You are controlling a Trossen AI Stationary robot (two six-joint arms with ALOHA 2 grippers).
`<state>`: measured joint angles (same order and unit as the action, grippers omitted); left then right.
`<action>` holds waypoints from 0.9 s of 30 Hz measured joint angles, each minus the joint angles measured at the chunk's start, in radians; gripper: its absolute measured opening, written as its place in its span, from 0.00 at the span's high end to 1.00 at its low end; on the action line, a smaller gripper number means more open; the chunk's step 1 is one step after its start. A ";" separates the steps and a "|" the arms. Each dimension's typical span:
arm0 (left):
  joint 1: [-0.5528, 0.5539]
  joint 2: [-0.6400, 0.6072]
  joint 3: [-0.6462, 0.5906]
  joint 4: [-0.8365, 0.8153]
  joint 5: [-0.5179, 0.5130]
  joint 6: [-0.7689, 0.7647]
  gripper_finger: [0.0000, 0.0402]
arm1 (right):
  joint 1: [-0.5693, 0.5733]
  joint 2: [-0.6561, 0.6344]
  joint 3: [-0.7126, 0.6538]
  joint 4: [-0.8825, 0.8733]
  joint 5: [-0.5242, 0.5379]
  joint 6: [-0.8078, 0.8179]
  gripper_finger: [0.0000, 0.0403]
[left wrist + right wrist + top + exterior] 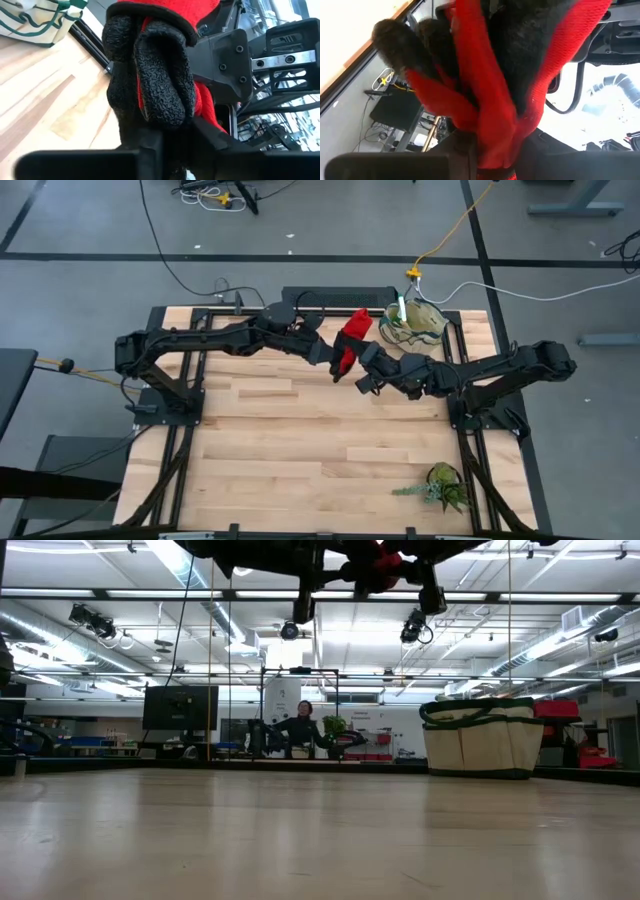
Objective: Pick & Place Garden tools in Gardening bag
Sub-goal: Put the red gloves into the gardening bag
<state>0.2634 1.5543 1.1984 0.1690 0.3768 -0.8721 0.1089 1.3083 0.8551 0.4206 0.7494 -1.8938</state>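
The red-and-black gloves (351,337) hang in the air between my two grippers, high above the table's far middle. They fill the left wrist view (155,75) and the right wrist view (490,80). My left gripper (335,361) comes from the left and my right gripper (364,370) from the right; only the left is shut on the gloves. The beige gardening bag with green trim (415,322) stands on its base at the far right edge and also shows in the low view (482,736). A pale green piece (402,309) sticks out of it. The trowel and the rake are out of view. My left gripper holds the gloves at their black-coated finger end (162,117), pinched between its two fingers. The gloves stand out ahead of the fingers, clear of the table. The gripper body hides the exact place of contact. My right gripper is still part open around the gloves at their red knit part (492,135), bunched in several layers between its two fingers. The gloves stand out ahead of the fingers, clear of the table, with the black-tipped glove fingers (395,40) splayed at the free end.
A small leafy green plant (441,486) lies near the table's near right corner. The bare wooden tabletop (300,440) stretches below both arms. Black frame rails (175,430) run along the table's left and right sides. A person (302,725) sits far off in the room.
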 joint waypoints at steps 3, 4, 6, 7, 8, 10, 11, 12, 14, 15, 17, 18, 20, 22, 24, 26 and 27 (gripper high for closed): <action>0.000 0.000 0.000 -0.002 -0.004 -0.006 0.70 | 0.000 0.000 0.000 0.003 0.000 0.000 0.77; 0.000 0.000 0.000 -0.003 -0.004 -0.007 0.66 | 0.000 0.000 0.000 0.003 -0.001 0.000 0.77; 0.000 0.000 0.000 -0.004 -0.004 -0.008 0.58 | 0.000 0.000 0.000 0.004 -0.002 0.000 0.77; 0.000 0.000 0.000 -0.003 -0.001 -0.012 0.55 | 0.000 0.000 0.000 0.004 -0.004 0.000 0.77; 0.000 0.000 0.000 -0.003 0.004 -0.020 0.51 | 0.000 0.000 0.000 0.004 -0.007 0.000 0.77; 0.001 0.000 0.000 -0.003 0.011 -0.033 0.44 | 0.000 0.000 0.000 0.004 -0.009 0.000 0.77; 0.001 0.000 0.000 -0.002 0.015 -0.033 0.42 | 0.001 0.000 0.000 0.004 -0.010 0.000 0.77; 0.001 0.000 0.000 -0.002 0.021 -0.034 0.39 | 0.001 0.000 0.000 0.004 -0.010 0.000 0.77; 0.001 0.000 0.000 0.000 0.024 -0.034 0.35 | 0.001 0.000 0.000 0.006 -0.010 0.000 0.77; 0.000 0.000 0.000 0.000 0.025 -0.034 0.34 | 0.001 0.000 0.000 0.006 -0.010 0.000 0.77; -0.003 0.000 0.000 0.000 0.027 -0.035 0.31 | 0.001 0.000 0.000 0.006 -0.010 0.000 0.77; -0.003 0.000 0.000 0.000 0.028 -0.034 0.31 | 0.001 0.000 0.000 0.006 -0.010 0.000 0.77; -0.004 0.000 0.000 0.000 0.034 -0.035 0.30 | 0.001 0.000 0.000 0.006 -0.010 0.000 0.77; -0.004 0.000 0.000 -0.001 0.037 -0.040 0.30 | 0.001 0.000 0.000 0.007 -0.009 0.000 0.77; -0.001 0.000 0.000 -0.001 0.041 -0.041 0.30 | 0.001 0.000 0.000 0.007 -0.009 0.001 0.77; 0.005 0.000 0.000 -0.001 0.056 -0.050 0.31 | 0.001 0.000 0.000 0.008 -0.009 0.014 0.77; 0.009 0.000 0.000 -0.001 0.068 -0.064 0.31 | 0.001 0.000 0.000 0.008 -0.006 0.024 0.77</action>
<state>0.2723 1.5543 1.1984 0.1684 0.4449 -0.9357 0.1097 1.3083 0.8551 0.4291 0.7432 -1.8698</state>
